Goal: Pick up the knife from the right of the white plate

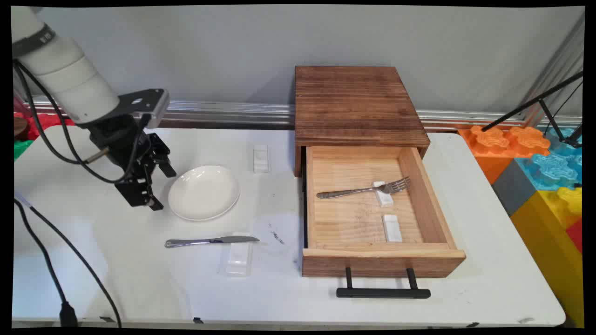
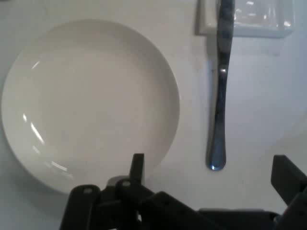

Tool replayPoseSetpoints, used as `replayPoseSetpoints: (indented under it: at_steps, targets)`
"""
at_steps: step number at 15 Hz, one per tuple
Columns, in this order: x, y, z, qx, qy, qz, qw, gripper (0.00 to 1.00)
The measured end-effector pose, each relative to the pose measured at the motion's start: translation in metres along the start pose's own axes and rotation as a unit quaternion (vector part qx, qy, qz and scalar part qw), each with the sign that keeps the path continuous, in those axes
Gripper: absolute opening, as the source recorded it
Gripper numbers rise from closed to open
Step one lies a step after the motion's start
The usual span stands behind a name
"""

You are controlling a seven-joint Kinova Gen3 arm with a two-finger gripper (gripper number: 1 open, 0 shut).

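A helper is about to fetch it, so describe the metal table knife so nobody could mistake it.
Start at the open wooden drawer on the white table; left of it sits a round white plate. The silver table knife lies nearer the table's front than that plate, its blade resting on a small white block. The only other cutlery, a metal fork, lies inside the drawer.

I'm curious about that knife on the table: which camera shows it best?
The main view: the whole knife shows, its blade resting on a white block below the plate. The hand view shows its handle close up, the blade tip cut off.
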Motion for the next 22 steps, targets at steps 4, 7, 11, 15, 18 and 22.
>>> replayPoseSetpoints:
  at_steps: [4, 7, 11, 15, 18, 22]
  targets:
    - [0.008, 0.014, 0.013, 0.009, 0.011, 0.002, 0.9999, 1.00]
    - [0.013, 0.024, 0.021, 0.015, 0.017, 0.002, 0.9997, 1.00]
    - [0.017, 0.041, 0.035, 0.027, 0.025, 0.002, 0.9993, 1.00]
    - [0.021, 0.061, 0.051, 0.039, 0.029, 0.000, 0.9988, 1.00]
    - [0.022, 0.071, 0.062, 0.048, 0.030, -0.003, 0.9984, 1.00]
    - [0.023, 0.082, 0.079, 0.065, 0.031, -0.011, 0.9974, 1.00]
